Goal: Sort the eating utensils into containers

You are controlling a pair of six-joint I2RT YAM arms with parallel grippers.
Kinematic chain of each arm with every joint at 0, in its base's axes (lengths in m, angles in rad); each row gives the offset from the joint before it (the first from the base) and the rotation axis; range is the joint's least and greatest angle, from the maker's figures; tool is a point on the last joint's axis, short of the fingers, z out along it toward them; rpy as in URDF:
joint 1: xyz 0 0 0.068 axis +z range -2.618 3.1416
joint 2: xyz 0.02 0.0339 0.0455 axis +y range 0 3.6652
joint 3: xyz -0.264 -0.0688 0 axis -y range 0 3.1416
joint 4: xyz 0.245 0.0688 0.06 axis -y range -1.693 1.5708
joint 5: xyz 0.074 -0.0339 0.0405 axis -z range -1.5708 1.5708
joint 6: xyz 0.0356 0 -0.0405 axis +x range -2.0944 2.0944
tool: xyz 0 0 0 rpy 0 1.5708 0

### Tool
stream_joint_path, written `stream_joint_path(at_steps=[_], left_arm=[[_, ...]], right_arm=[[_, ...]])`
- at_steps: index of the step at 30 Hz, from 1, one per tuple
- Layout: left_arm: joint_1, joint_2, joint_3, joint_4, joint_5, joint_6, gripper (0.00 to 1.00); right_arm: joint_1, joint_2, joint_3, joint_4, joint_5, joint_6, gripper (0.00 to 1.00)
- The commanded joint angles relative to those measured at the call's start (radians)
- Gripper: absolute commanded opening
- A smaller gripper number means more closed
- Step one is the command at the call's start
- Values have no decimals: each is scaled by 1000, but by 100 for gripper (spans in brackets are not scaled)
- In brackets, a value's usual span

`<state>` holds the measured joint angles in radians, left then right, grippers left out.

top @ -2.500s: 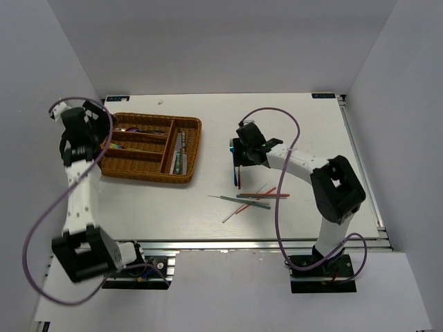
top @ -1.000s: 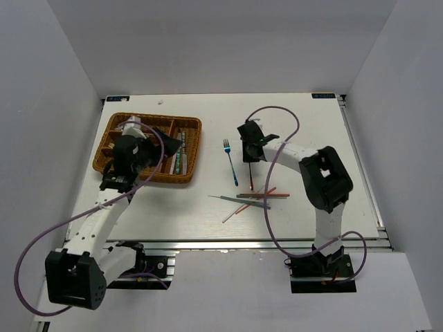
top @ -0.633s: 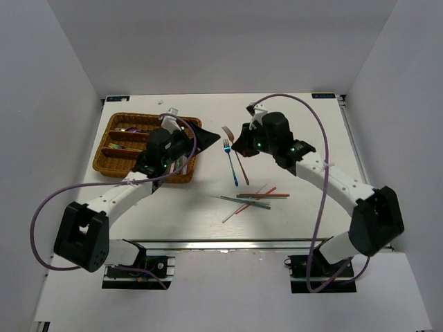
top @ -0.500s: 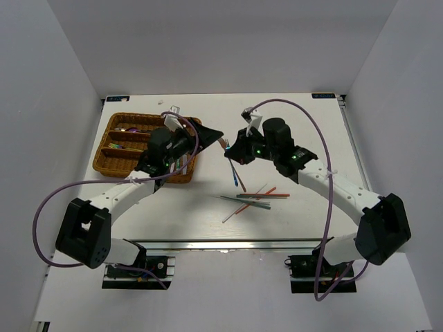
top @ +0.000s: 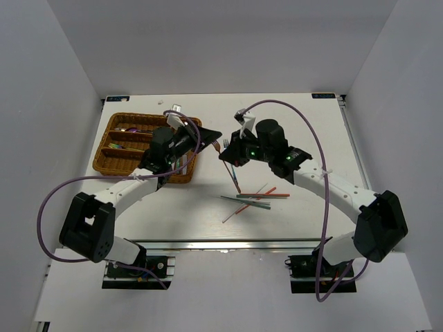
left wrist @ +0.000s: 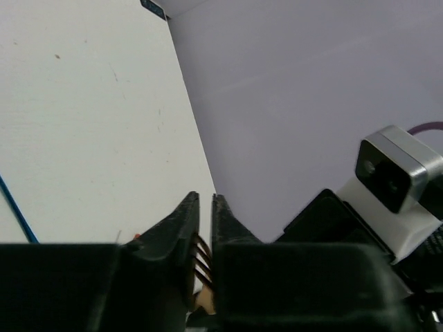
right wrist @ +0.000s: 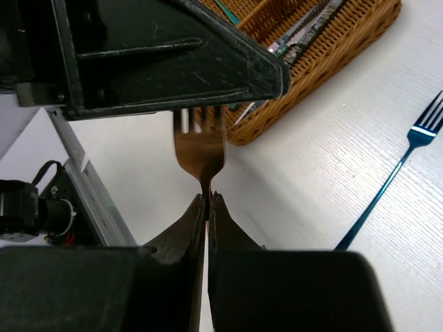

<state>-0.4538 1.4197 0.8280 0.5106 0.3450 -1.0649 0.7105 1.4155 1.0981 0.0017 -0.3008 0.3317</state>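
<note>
While both arms meet over the matte white table (top: 311, 131), the right gripper (right wrist: 207, 200) is clenched on the thin neck of the copper fork (right wrist: 201, 153); its tined head points toward the other arm. The left gripper (left wrist: 205, 200) has black, wedge-shaped fingers pinched to a narrow slit around the tines, so the fork is grasped at the tines and neck; it sits between the two claws, just beside the right side of the wicker tray (top: 138, 173). That tray is rectangular, brown and coarsely woven, with long divided sections holding slim utensils; a glossy blue fork (right wrist: 398, 173) lies flat on the table beside the claws; thin orange, grey and green chopsticks (top: 252, 197) lie crossed in a loose heap nearer the arm bases.
</note>
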Motion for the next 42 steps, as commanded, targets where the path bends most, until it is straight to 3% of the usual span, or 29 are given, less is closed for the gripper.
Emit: stream_joint_path(at_steps=[1, 3, 10, 11, 13, 14, 16, 17, 19, 21, 23, 24, 27, 29, 36, 42], left_arm=[[-8, -25, 43, -49, 9, 25, 15], [-6, -24, 74, -108, -9, 51, 0], [-6, -45, 79, -127, -61, 16, 0], [-6, -51, 79, -133, -78, 17, 0], [0, -62, 89, -177, -119, 38, 0], [6, -73, 105, -245, -167, 49, 0], [56, -90, 105, -279, -187, 54, 0], [85, -100, 97, -302, -193, 51, 0], [203, -123, 86, -305, -161, 37, 0], [353, -134, 73, -302, -88, 22, 0], [443, -142, 75, -335, -80, 37, 0], [540, -145, 89, -351, -98, 45, 0], [668, -127, 115, -408, -162, 82, 0], [746, -84, 99, -322, -135, -8, 0], [837, 80, 65, 11, -69, -262, 0], [846, 177, 40, 159, -113, -273, 0]], right_arm=[[6, 23, 69, 20, 89, 3, 0], [10, 36, 80, 21, 95, -8, 0], [10, 48, 78, 38, 131, -29, 0], [10, 54, 86, 38, 126, -34, 4], [10, 51, 85, 40, 140, -33, 32], [9, 46, 69, 47, 156, -30, 56], [9, 34, 59, 43, 175, -33, 70], [7, 17, 52, 38, 202, -33, 83], [-2, -21, 19, 35, 218, -42, 89], [-23, -49, -12, 24, 241, -42, 89], [-42, -91, -30, 14, 258, -42, 89], [-55, -104, -40, 11, 264, -42, 89], [-74, -156, -79, 4, 278, -42, 89], [-77, -179, -106, 7, 276, -46, 89], [-88, -179, -135, -29, 292, -85, 89], [-98, -173, -155, -12, 269, -83, 89]])
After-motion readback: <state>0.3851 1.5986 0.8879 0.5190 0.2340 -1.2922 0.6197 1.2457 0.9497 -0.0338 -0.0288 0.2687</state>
